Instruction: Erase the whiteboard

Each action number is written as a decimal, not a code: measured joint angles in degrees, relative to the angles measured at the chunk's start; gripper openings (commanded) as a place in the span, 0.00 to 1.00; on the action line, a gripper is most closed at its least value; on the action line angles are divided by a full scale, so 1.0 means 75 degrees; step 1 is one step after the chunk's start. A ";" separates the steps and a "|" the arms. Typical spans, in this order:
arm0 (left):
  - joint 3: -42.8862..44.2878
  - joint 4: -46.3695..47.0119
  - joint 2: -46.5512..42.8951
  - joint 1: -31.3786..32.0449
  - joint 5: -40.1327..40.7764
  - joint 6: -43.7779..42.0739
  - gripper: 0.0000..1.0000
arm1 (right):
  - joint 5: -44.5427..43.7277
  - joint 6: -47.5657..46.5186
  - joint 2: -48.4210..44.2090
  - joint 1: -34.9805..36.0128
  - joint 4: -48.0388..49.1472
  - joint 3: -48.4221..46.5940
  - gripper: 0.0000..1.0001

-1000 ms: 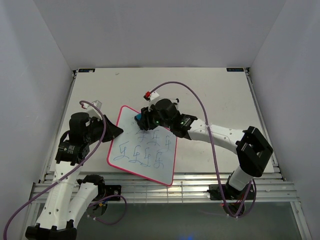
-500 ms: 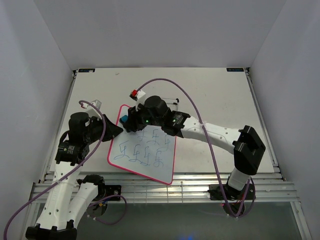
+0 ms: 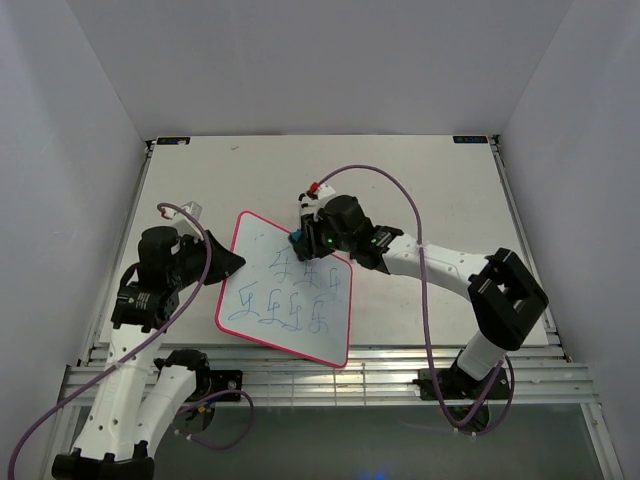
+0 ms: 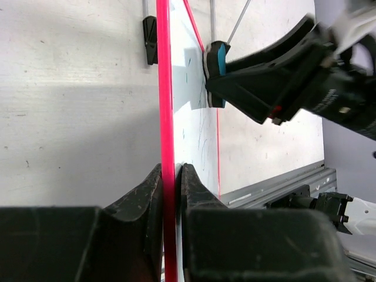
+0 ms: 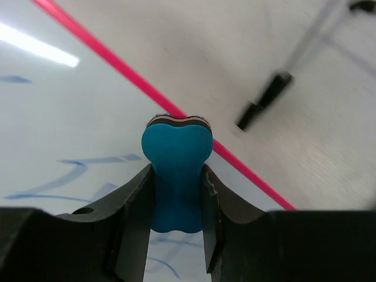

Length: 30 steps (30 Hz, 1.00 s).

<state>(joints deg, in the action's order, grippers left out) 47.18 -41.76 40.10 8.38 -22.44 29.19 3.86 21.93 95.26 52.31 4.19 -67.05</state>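
We count one glossy white whiteboard (image 3: 262, 262) with a pink-red frame at the near left of the white table (image 3: 440, 190); its blue-green scribbles are too small to read. The left gripper (image 4: 170, 167) pinches its left edge. The right gripper (image 5: 176, 176) clamps one blue bone-shaped eraser (image 5: 176, 154) at the board's far edge. One thin black wire stand (image 5: 264, 100) is blurred and cut off.

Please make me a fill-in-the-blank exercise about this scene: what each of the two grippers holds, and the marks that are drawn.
1. The left gripper is shut on the pink-red frame of the ____.
2. The right gripper is shut on a small bone-shaped ____.
3. The scribbles drawn there are ____ in colour.

Missing words, in order: whiteboard; eraser; blue.
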 measured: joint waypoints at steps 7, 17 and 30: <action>0.0012 0.0149 -0.0335 0.0058 0.0230 0.0055 0.00 | -0.0251 -0.0146 -0.0778 -0.1040 -0.0764 0.2200 0.37; 0.0090 0.0087 -0.0391 0.0117 0.0507 -0.0029 0.00 | -0.0976 -0.0734 -0.1909 -0.2154 -0.3165 0.2544 0.40; 0.0146 0.0015 -0.0525 0.0117 0.0530 -0.0149 0.00 | -0.2063 -0.0691 -0.0866 -0.2174 -0.4100 0.2433 0.70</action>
<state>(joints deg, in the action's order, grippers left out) 48.27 -41.65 36.16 9.26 -18.46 28.08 -11.62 16.75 88.77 36.01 -26.57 -48.80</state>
